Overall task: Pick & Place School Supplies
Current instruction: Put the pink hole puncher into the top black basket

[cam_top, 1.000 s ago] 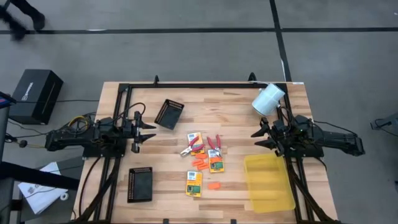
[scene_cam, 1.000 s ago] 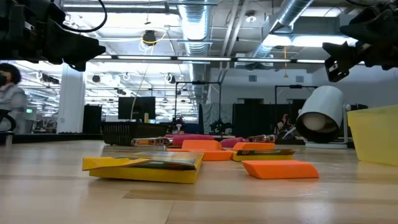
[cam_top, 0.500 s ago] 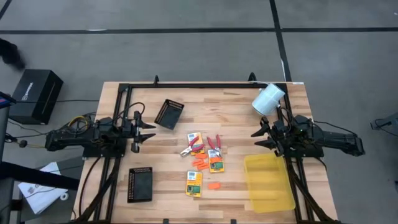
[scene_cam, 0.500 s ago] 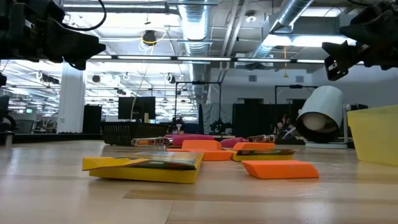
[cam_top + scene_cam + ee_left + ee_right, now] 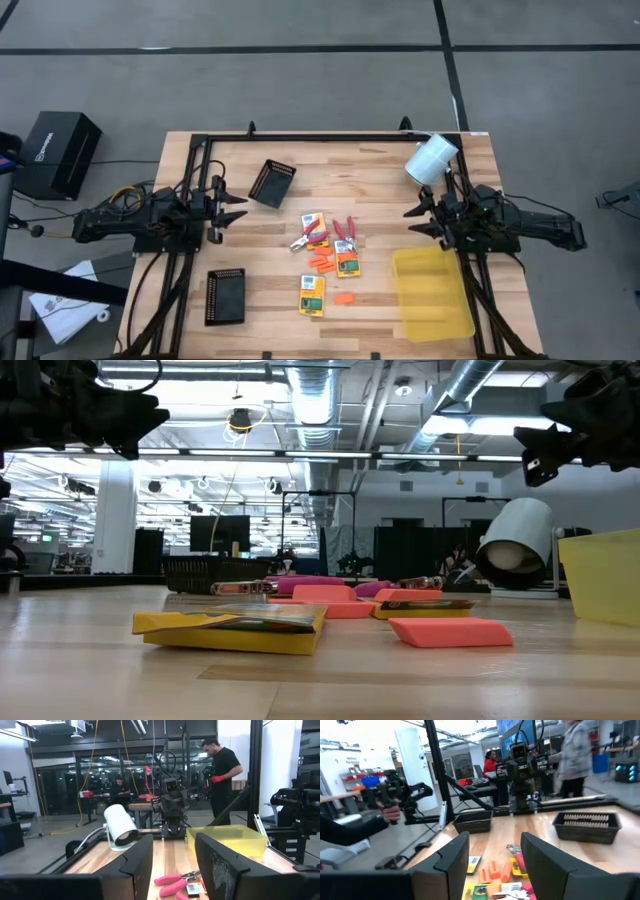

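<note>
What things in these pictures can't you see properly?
- Writing on the crayon boxes: too small in the high view.
- Left gripper: partly cut off by the top edge in the low view.
- Yellow bin: cut off at the right edge in the low view; its inside is hidden by its wall.
- Scissors: partly hidden by the left gripper's fingers in the left wrist view.

You are working in a robotics lab: exposed silver ducts [image 5: 480, 385] and strip lights run overhead, a grey concrete floor [image 5: 300, 80] surrounds the wooden table [image 5: 380, 170], and people [image 5: 222, 775] stand among other robot rigs [image 5: 520, 762] beyond.
</note>
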